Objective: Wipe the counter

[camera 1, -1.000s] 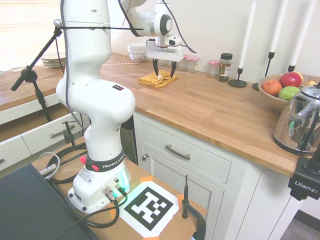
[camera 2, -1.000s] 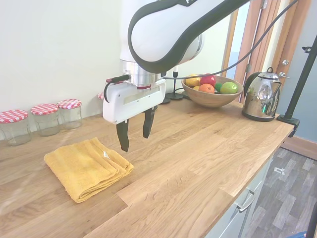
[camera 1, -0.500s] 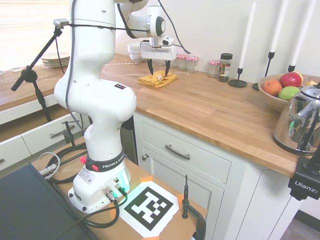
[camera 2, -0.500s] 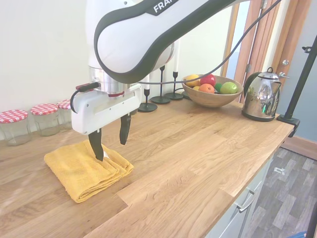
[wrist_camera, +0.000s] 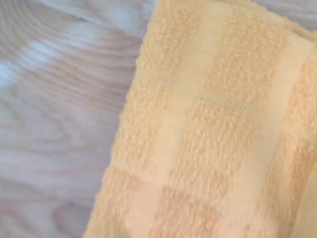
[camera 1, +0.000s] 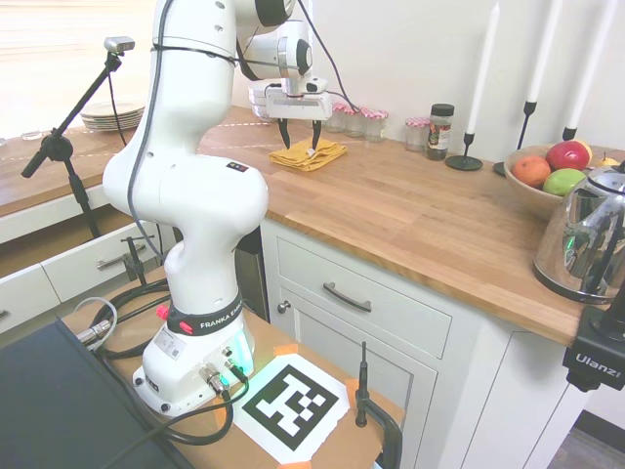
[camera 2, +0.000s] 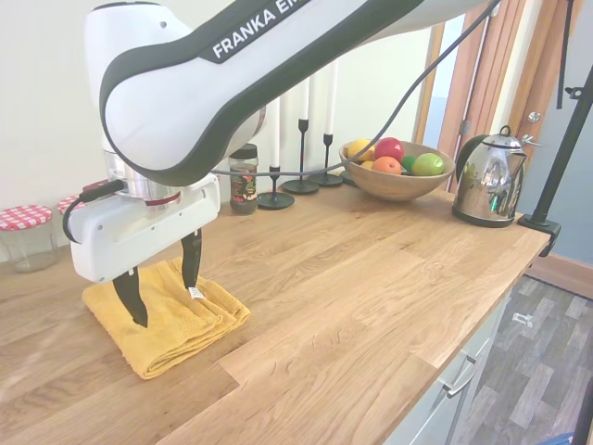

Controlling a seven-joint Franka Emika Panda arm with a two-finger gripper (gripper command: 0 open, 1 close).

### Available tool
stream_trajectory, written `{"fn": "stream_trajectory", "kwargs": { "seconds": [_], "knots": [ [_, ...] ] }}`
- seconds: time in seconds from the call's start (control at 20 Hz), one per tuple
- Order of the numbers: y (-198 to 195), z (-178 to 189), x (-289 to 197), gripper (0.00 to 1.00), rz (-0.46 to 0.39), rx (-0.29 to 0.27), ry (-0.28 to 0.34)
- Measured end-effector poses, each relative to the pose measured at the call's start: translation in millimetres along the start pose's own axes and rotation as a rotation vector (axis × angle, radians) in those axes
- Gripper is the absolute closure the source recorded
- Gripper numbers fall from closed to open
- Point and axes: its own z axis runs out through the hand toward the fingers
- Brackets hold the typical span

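Your gripper (camera 2: 164, 278) hangs over the folded yellow towel (camera 2: 167, 315) with its fingers (camera 2: 130, 297) spread wide — nothing is grasped, and whether the tips touch the cloth you cannot tell. The towel lies flat on the butcher-block counter (camera 2: 371, 297), near the wall, with red-checked lidded jars (camera 2: 23, 236) behind it. Farther along the counter you have a spice jar (camera 2: 244, 179), black candlesticks (camera 2: 301, 158), a fruit bowl (camera 2: 394, 171) and a steel kettle (camera 2: 488, 178). In the wrist view — terry pile of the towel (wrist_camera: 218, 129) fills most of the frame beside bare wood grain (wrist_camera: 59, 124).
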Motion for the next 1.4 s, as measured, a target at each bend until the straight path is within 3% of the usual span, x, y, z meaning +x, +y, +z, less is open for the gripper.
{"fn": "stream_trajectory", "kwargs": {
  "seconds": [0.3,0.35,1.4],
  "knots": [
    [6,16,14,0.0,0.024,-0.02,-0.007],
    [7,17,15,1.0,0.026,-0.02,-0.007],
    [18,20,29,1.0,0.087,-0.026,0.018]
  ]
}}
